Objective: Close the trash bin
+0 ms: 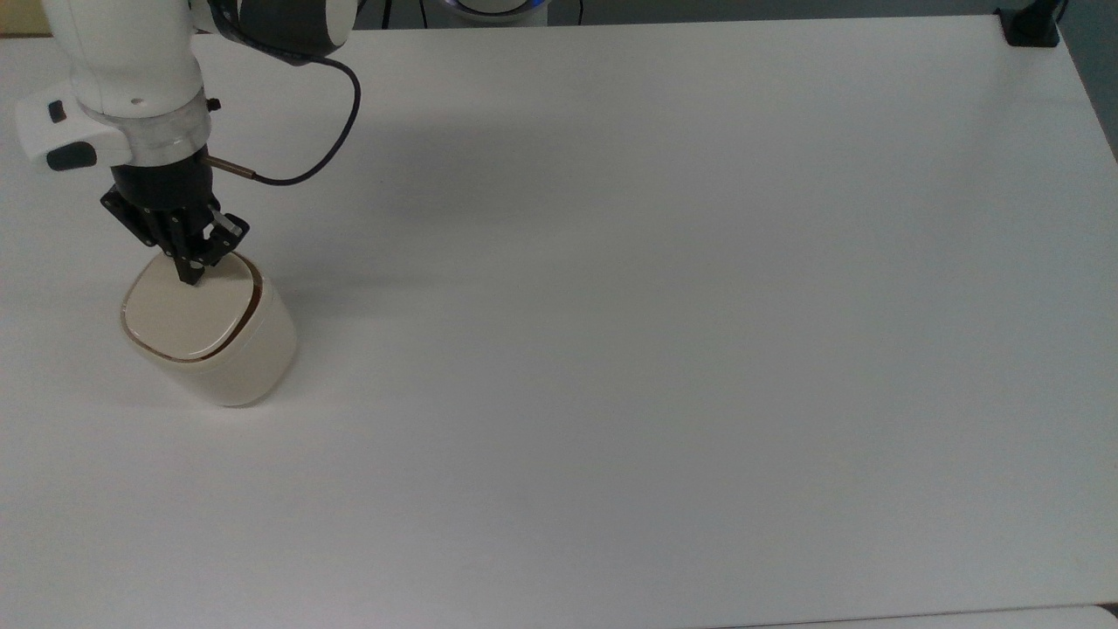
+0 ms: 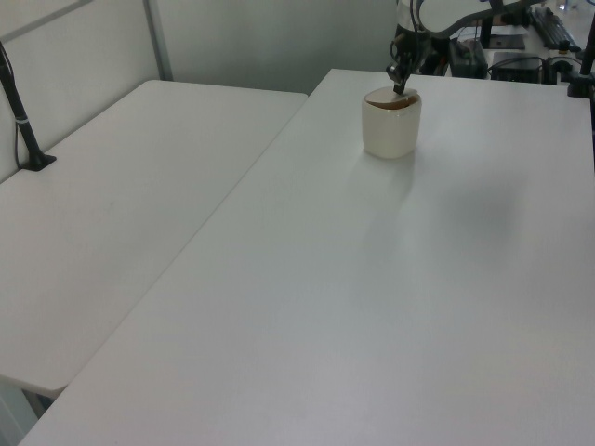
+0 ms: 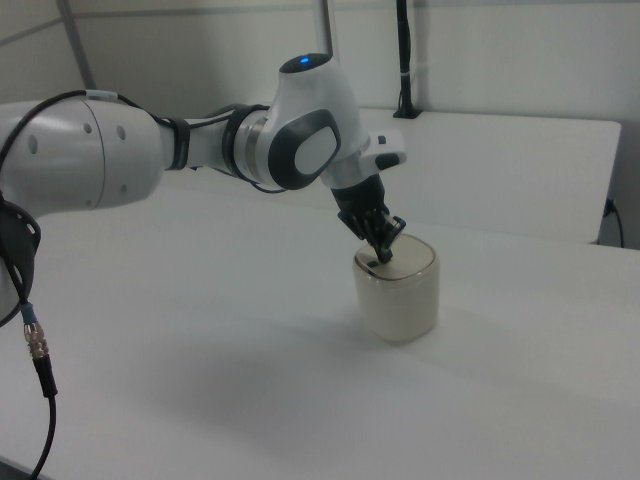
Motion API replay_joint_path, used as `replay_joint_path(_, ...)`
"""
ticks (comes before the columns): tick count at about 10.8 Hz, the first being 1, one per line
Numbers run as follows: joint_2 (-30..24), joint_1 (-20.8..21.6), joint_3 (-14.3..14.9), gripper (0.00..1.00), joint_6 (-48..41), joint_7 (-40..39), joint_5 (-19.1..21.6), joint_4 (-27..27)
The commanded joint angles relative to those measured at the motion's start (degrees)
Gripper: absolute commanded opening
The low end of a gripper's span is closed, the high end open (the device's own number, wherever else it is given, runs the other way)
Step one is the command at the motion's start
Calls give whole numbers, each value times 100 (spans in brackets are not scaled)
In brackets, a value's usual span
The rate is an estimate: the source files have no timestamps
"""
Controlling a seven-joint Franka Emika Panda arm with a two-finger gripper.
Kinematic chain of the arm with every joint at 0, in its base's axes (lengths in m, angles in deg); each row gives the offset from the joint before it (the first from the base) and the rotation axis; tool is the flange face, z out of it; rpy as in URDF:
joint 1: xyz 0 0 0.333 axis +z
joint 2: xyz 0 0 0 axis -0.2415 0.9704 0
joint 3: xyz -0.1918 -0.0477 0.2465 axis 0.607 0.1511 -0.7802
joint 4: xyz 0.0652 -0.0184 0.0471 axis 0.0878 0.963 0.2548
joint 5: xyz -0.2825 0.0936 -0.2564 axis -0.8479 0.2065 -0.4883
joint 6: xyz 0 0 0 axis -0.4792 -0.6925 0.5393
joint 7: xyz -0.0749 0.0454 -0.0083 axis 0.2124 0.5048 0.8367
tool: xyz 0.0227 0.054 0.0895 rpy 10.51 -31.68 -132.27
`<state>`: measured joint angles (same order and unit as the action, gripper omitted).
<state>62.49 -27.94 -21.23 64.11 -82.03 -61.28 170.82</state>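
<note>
Top view: clenched pincer (image 1: pixel 190 278) presses the upright trash bin's (image 1: pixel 210 336) flat, upward-facing lid.

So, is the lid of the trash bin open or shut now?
Nearly shut: the lid is still slightly raised on the trash bin, a little of the inside showing.

Even, diffuse overhead light is seen throughout; no hard glare is noted. In the top view the white table (image 1: pixel 664 349) is rendered w/ a cool grey-blue cast, darker toward the bottom corners. A broad soft shadow is cast across its upper middle, and a fainter one trails from the trash bin (image 1: pixel 214 336) toward the top view's right. In the left view a pale shadow patch is seen at the left view's right. The right view is dimmer, w/ soft shadow under the arm (image 3: pixel 150 150). Mild softness is noted overall.
</note>
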Motion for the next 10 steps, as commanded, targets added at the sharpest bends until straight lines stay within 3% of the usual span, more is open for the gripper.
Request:
replay_joint_path(1, -31, 60, -8, 0, -69, -95, -72, 276)
replay_joint_path(6, -214, 191, -52, 0, -95, -34, -19, 145)
replay_joint_path(10, -1013, 1191, -44, 1, -1743, 106, 34, 136)
